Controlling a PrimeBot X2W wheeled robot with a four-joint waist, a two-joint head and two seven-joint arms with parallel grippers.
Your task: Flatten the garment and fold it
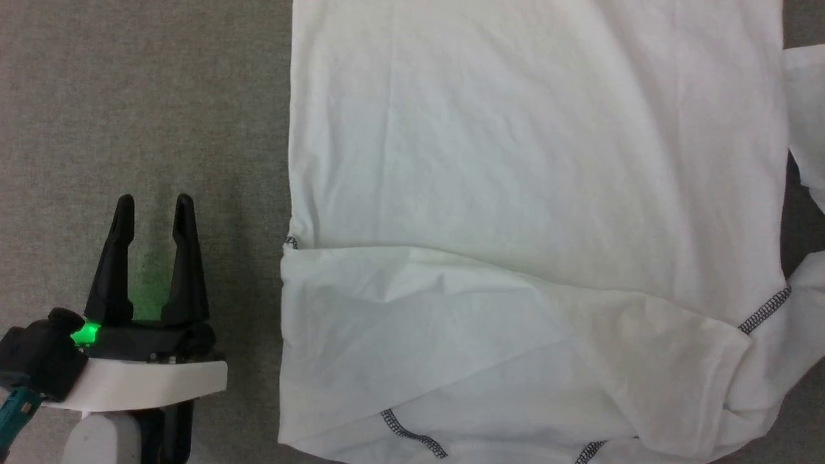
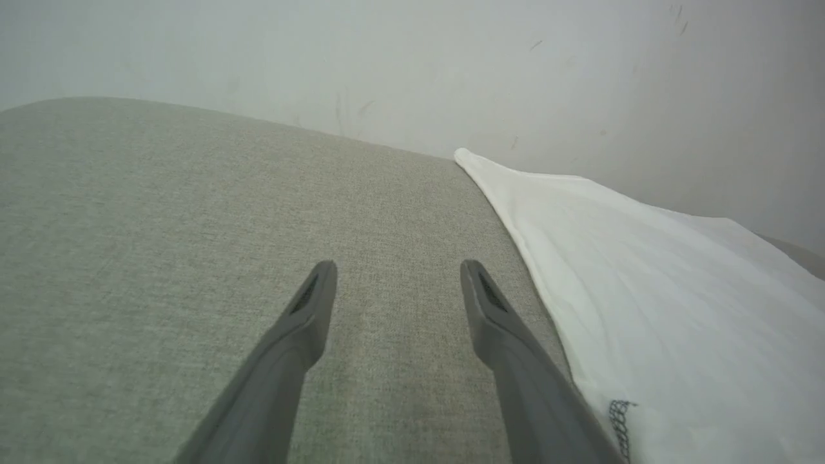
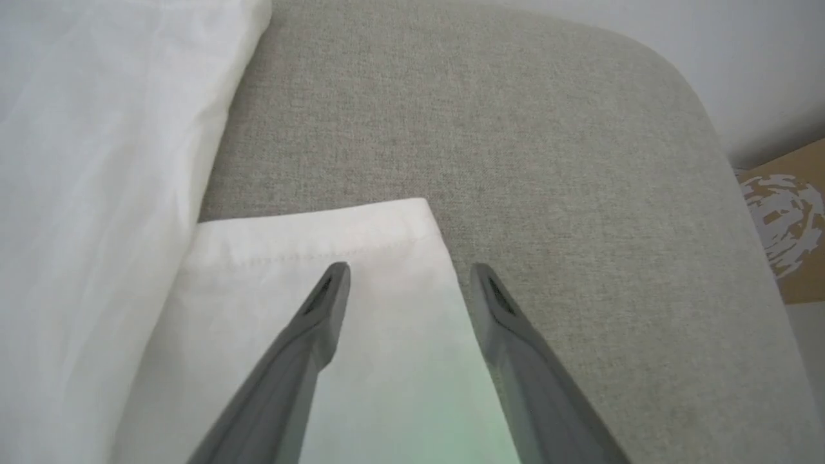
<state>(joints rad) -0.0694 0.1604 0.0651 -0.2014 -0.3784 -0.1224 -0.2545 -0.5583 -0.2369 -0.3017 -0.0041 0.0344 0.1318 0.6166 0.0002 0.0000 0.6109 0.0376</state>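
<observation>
Bare grey woven fabric surface (image 1: pixel 129 96) lies free at 9 o'clock of the white thin-fabric T-shirt (image 1: pixel 515 161); a pale plain wall (image 2: pixel 387 51) bounds it at 12 o'clock; brown cardboard (image 3: pixel 796 212) sits beyond its 3 o'clock edge.

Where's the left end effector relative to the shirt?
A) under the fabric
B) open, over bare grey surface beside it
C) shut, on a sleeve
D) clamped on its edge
B: the left end effector has its fingers spread over the grey surface, apart from the garment and its edge.
</observation>
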